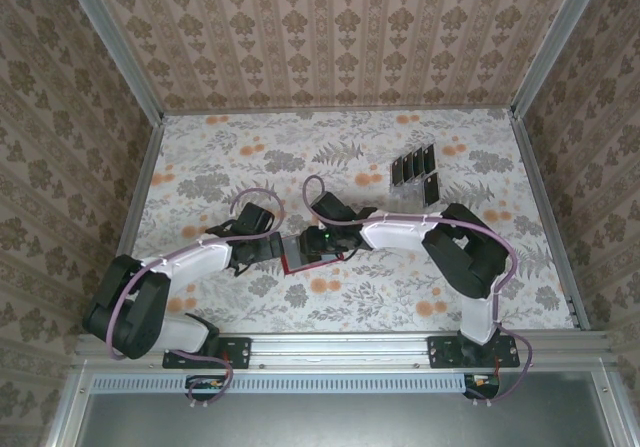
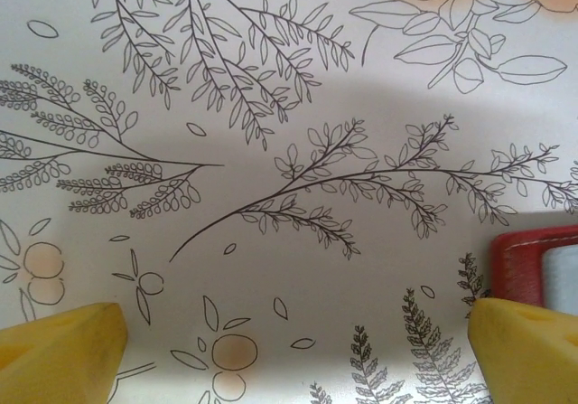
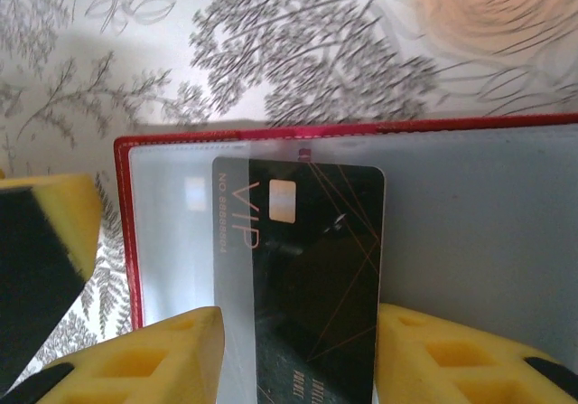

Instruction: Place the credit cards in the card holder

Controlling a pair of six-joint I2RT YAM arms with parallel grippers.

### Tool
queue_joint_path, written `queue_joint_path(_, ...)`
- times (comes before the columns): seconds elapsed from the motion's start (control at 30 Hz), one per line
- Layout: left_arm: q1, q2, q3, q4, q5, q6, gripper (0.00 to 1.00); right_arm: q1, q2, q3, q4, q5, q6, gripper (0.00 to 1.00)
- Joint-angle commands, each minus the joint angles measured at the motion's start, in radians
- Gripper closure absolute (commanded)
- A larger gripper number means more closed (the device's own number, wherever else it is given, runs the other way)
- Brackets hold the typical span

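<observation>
**Q:** Where is the card holder?

**A:** The red card holder (image 3: pixel 479 223) lies open and flat on the flowered surface (image 1: pixel 200 157), near the middle, between the two arms. Its pale inner pocket faces up.

**Q:** And the card?

**A:** A black credit card (image 3: pixel 307 268) marked "VIP" in pale letters lies lengthwise over the holder's left half, its far end close to the red top edge. Whether that end is tucked under the clear pocket sheet cannot be told.

**Q:** Who has it?

**A:** The right hand (image 3: pixel 298 354) is grasping it, one yellow finger (image 3: pixel 153 359) pressed to each long edge of the card.

**Q:** The other arm?

**A:** The left hand (image 2: pixel 291 348) sits low over the surface just left of the holder, released, with its jaws spread wide and only the printed cloth between them. The holder's red corner shows just beside one finger.

**Q:** The rest of the set?

**A:** More black cards (image 1: pixel 412 165) stand in a clear rack (image 1: pixel 405 195) farther back and to the right, well apart from the holder.
</observation>
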Motion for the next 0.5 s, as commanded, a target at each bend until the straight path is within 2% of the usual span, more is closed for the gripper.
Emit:
queue_joint_path(0.0,0.016,0.011,0.001,0.007,0.009,-0.005,0.0,0.03,0.038,0.043,-0.057,0.016,-0.019,0.53)
queue_joint_path(0.2,0.039,0.011,0.022,-0.001,0.023,0.016,0.0,0.044,0.043,0.071,-0.038,-0.024,-0.039,0.53)
queue_joint_path(0.47,0.053,-0.078,-0.005,-0.037,0.04,-0.002,0.0,0.035,-0.044,0.068,-0.106,0.069,-0.082,0.52)
